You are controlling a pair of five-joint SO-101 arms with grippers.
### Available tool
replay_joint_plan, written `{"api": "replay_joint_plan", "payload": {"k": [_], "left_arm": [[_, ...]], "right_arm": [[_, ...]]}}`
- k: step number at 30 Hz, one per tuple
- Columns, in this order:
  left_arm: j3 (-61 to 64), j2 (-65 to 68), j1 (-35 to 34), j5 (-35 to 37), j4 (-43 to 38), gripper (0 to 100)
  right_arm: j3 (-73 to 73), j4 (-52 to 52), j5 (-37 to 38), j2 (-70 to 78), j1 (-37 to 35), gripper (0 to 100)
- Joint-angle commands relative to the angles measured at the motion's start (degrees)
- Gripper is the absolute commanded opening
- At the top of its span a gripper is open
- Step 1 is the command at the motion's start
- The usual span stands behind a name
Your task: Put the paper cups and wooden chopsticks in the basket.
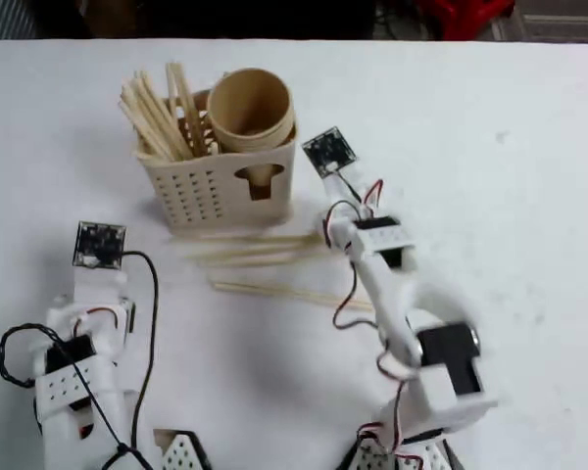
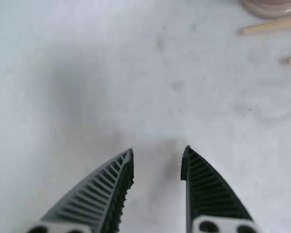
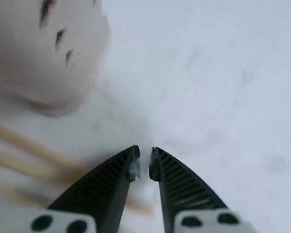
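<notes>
A cream perforated basket (image 1: 216, 181) stands at the table's back left. It holds stacked brown paper cups (image 1: 251, 108) and a bundle of wooden chopsticks (image 1: 162, 113). Several loose chopsticks (image 1: 265, 253) lie on the table in front of it. The right arm (image 1: 372, 245) reaches toward the basket's right corner. In its wrist view my right gripper (image 3: 144, 156) is shut with nothing in it, just above the table beside the loose chopsticks (image 3: 29, 145) and the basket (image 3: 48, 53). My left gripper (image 2: 157, 158) is open over bare table, with chopstick ends (image 2: 271, 25) far off.
The left arm (image 1: 88, 333) sits at the front left with black cables looping beside it. White table stretches to the right of the basket. Both arm bases stand at the table's front edge.
</notes>
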Motion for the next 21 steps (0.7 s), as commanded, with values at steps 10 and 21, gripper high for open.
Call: {"api": "replay_joint_plan", "payload": {"k": [10,21], "left_arm": [[-0.4,-1.1,-0.4,0.5,-1.0,17],[-0.4,-1.1,-0.4,0.5,-1.0,17]], "right_arm": [[-4.0,21.9,6.7,-3.4,-4.4,5.1],[3.3,28.3,4.9,-12.4,-4.5,1.9]]}}
